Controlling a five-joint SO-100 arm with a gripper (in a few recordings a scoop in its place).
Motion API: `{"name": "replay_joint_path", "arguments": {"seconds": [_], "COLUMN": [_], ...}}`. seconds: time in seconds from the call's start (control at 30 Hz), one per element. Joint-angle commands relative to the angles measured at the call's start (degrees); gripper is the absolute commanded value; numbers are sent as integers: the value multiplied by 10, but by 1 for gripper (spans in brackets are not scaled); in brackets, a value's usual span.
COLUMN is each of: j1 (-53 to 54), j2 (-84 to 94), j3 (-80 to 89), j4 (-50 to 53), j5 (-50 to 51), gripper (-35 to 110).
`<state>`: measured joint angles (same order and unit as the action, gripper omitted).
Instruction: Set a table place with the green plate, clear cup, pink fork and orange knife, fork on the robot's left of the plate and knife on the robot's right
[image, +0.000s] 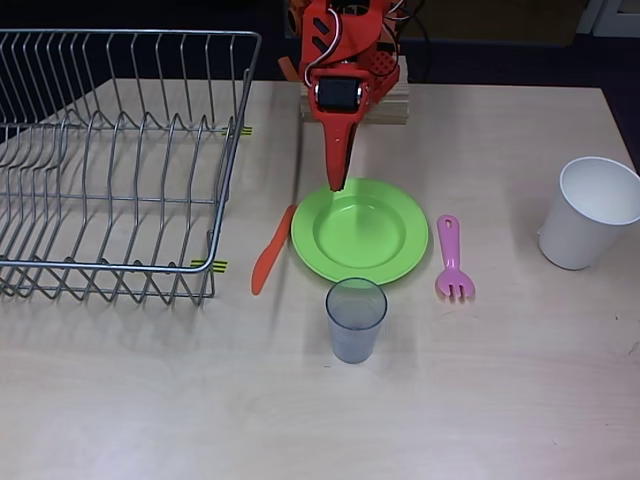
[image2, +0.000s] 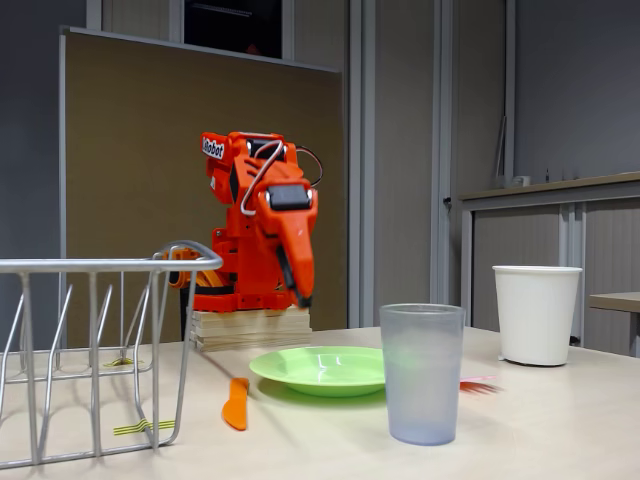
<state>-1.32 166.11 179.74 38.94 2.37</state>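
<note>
The green plate (image: 360, 232) (image2: 320, 368) lies flat in the middle of the table. In the overhead view the orange knife (image: 270, 262) (image2: 236, 402) rests just left of it and the pink fork (image: 452, 262) (image2: 478, 384) just right, tines toward the near edge. The clear cup (image: 355, 318) (image2: 422, 372) stands upright in front of the plate. My gripper (image: 337, 180) (image2: 300, 295) points down above the plate's far rim, well above the table, shut with nothing in it.
A wire dish rack (image: 110, 160) (image2: 90, 340) fills the left side of the table. A white opaque cup (image: 590, 212) (image2: 537, 313) stands at the right. The arm's wooden base block (image: 385, 100) sits at the far edge behind the plate.
</note>
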Motion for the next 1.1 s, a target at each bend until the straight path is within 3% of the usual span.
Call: {"name": "replay_joint_path", "arguments": {"seconds": [0.0, 0.27, 0.43, 1.07], "j1": [1, -3, -18, -68], "j2": [48, 168, 242, 243], "j3": [3, 3, 3, 3], "j4": [61, 237, 295, 306], "j5": [0, -32, -53, -46], "gripper": [0, 0, 0, 0]}}
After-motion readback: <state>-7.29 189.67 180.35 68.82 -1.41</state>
